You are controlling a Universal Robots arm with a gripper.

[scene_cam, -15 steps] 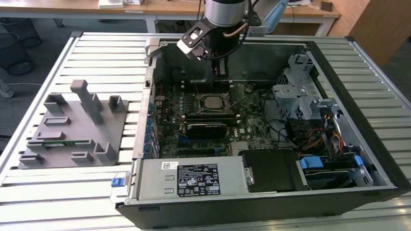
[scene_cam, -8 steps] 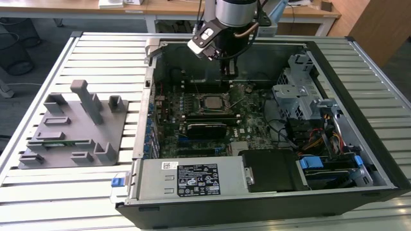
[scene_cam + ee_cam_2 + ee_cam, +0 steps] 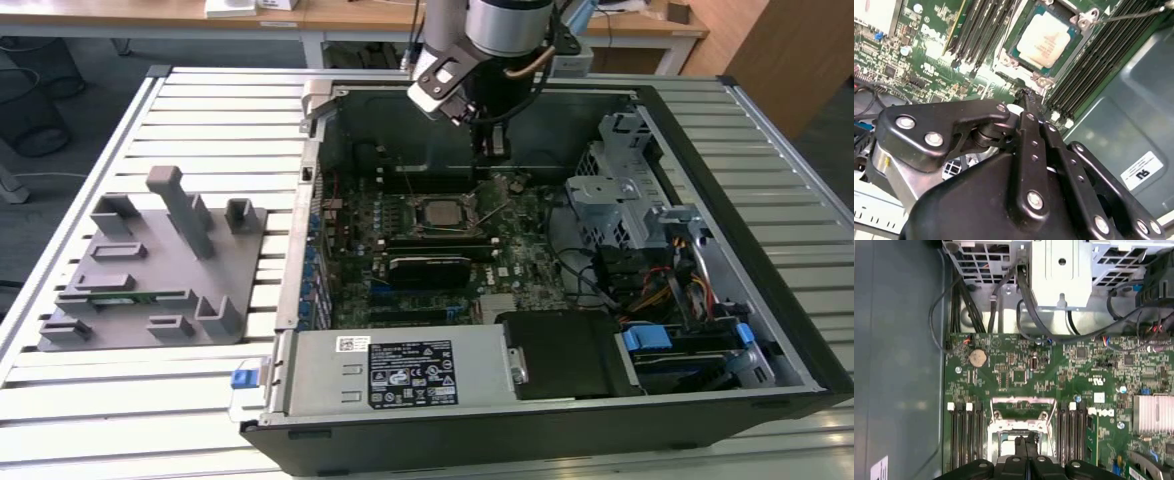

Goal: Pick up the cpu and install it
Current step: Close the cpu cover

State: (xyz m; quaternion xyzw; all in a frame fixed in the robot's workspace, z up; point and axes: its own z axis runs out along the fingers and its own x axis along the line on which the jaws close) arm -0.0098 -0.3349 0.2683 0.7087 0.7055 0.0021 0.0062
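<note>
The cpu, a small square chip with a pale silver top, lies flat in the socket on the green motherboard inside the open computer case. My gripper hangs above the board, just behind the socket toward the case's back wall. In both wrist views its black fingers meet at the tips with nothing between them. The gripper is apart from the cpu, and the thin socket lever stands raised beside it.
The case walls ring the board. A metal drive cage, cables and a black unit fill the exterior view's right. A grey plastic fixture holding a green memory stick sits on the slatted table at the left.
</note>
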